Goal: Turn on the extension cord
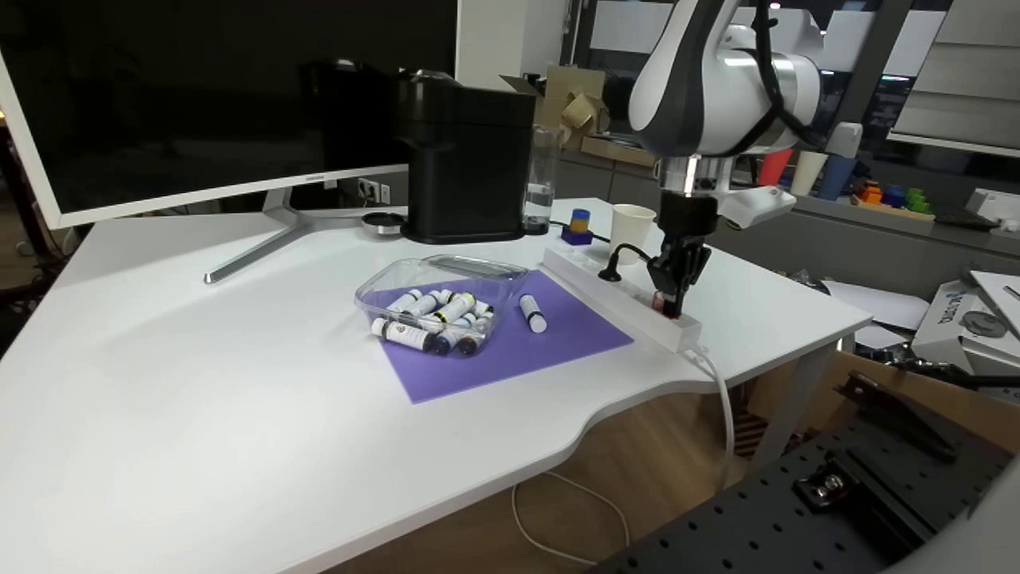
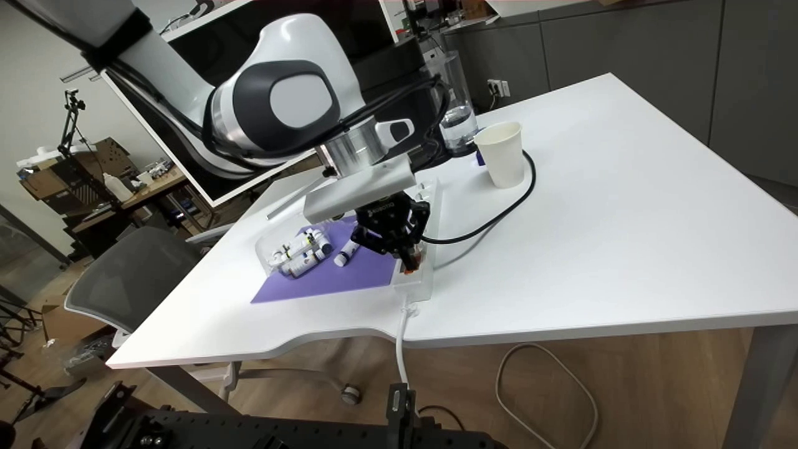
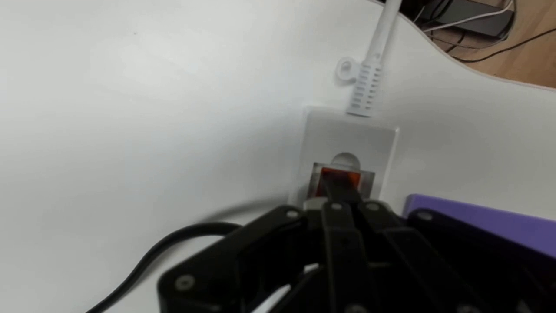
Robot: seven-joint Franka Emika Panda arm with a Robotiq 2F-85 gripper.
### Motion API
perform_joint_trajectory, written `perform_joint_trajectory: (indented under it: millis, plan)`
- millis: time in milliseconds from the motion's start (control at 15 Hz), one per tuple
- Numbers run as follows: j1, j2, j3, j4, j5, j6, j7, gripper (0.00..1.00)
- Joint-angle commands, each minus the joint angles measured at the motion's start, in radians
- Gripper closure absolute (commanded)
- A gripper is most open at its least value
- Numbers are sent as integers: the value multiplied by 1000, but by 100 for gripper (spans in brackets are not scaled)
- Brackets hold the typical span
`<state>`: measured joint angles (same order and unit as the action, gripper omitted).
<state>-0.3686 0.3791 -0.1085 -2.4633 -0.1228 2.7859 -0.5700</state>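
The extension cord is a long white power strip (image 1: 606, 296) lying on the table in both exterior views. Its near end (image 3: 347, 134) and white cable (image 3: 384, 30) show in the wrist view. The red-orange switch (image 3: 356, 178) sits in a clear frame near the cable end, and my fingertips partly cover it. My gripper (image 3: 341, 184) is shut with nothing between its fingers and points down at the switch. In both exterior views the fingertips (image 1: 674, 309) (image 2: 410, 265) are at the switch and seem to touch it. I cannot tell whether the switch is pressed.
A black plug (image 1: 610, 273) with a black cord is in the strip. A paper cup (image 2: 504, 154) stands beside the strip. A purple mat (image 1: 510, 363) with a clear box of white bottles (image 1: 438, 319) lies alongside. A black coffee machine (image 1: 470, 159) and a monitor stand behind.
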Motion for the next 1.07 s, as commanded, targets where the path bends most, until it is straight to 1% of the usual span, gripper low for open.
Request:
perform_joint_trajectory:
  millis: [0,67,200,533,733,867,1000]
  plan:
    - [-117,96,97,93,141,-54,-135,100]
    - [-131,107,103,112,175,-83,-164,100]
    - [-134,127,92,148,217,-135,-189,100]
    - [-120,143,68,207,263,-239,-190,100]
    - [-116,91,69,178,276,-252,-212,100]
    - [-108,31,66,128,271,-230,-230,100]
    - [-84,-38,52,63,240,-190,-230,100]
